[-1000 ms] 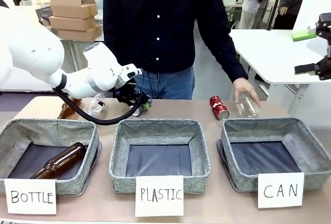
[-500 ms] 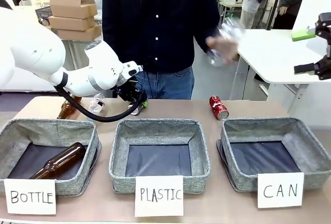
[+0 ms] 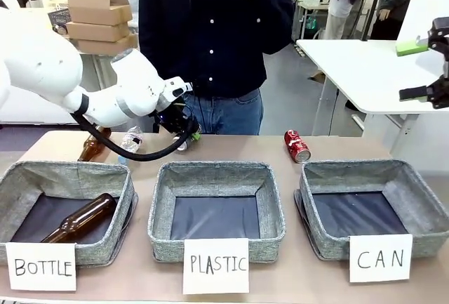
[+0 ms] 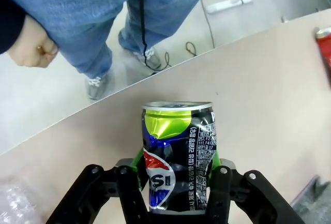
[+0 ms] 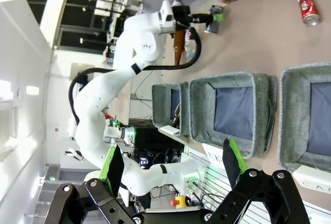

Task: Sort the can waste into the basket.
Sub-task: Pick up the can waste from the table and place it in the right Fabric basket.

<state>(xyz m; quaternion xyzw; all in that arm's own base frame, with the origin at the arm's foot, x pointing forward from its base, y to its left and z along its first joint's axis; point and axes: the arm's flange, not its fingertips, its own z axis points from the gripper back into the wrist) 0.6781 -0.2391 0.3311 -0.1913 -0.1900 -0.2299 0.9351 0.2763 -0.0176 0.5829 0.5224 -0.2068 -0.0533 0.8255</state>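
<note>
Behind your tan surface you see stacked cardboard boxes at far left, a white table at right, and grey floor between.

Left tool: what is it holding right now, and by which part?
The left tool is shut on the dented black can, gripping it across its side walls at the end nearest the wrist.

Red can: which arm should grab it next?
Probably right. The right pincer is open and empty, on the same side as the red can and the CAN basket. The left pincer is shut on the black can.
</note>
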